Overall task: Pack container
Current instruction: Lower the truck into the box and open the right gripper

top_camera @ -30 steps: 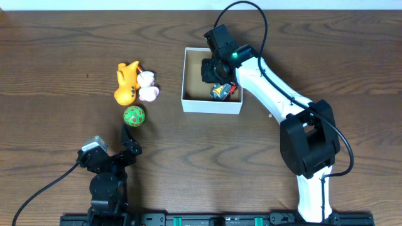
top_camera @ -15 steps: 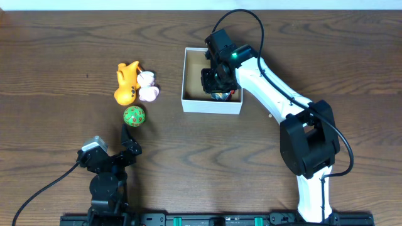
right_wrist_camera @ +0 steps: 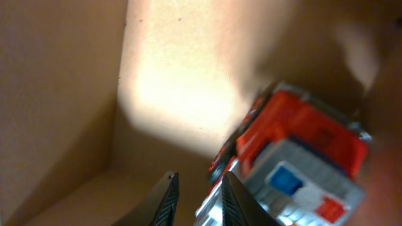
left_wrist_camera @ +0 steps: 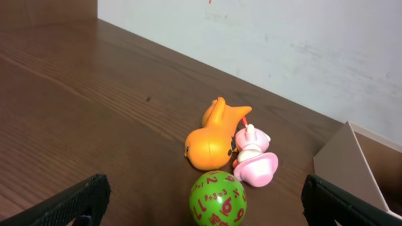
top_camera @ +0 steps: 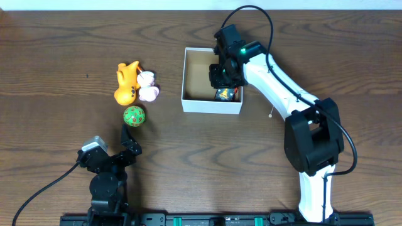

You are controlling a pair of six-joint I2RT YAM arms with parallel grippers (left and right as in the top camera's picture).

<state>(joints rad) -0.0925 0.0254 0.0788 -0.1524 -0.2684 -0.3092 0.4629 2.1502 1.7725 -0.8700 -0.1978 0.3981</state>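
Noting layout from the overhead view: container (top_camera: 211,105) sits on the bench (top_camera: 56,44), right of centre and toward the far edge. It is square, shallow and open-topped, with thin white outer walls and a brown cardboard inside (right_wrist_camera: 63,94). One corner of it also shows at the right edge of the left wrist view (left_wrist_camera: 352,163).

Right gripper (top_camera: 225,78) reaches down inside the container at its right side. A small red, grey and white toy vehicle (top_camera: 226,94) lies in the near right corner, just beside it. Right wrist view: fingers (right_wrist_camera: 168,199) are drawn nearly together, with a narrow slit between them and part of the toy vehicle seen in the slit. The toy vehicle (right_wrist_camera: 301,150) fills the right half of that view, blurred.

Left gripper (top_camera: 130,139) is raised at the near left of the bench, well apart from the container. Its fingers (left_wrist_camera: 81,201) are spread wide and hold nothing.

Left of the container: an orange duck-like toy (top_camera: 127,83) touches a pink toy (top_camera: 149,89); a green ball with red numbers (top_camera: 134,115) is just in front of them.
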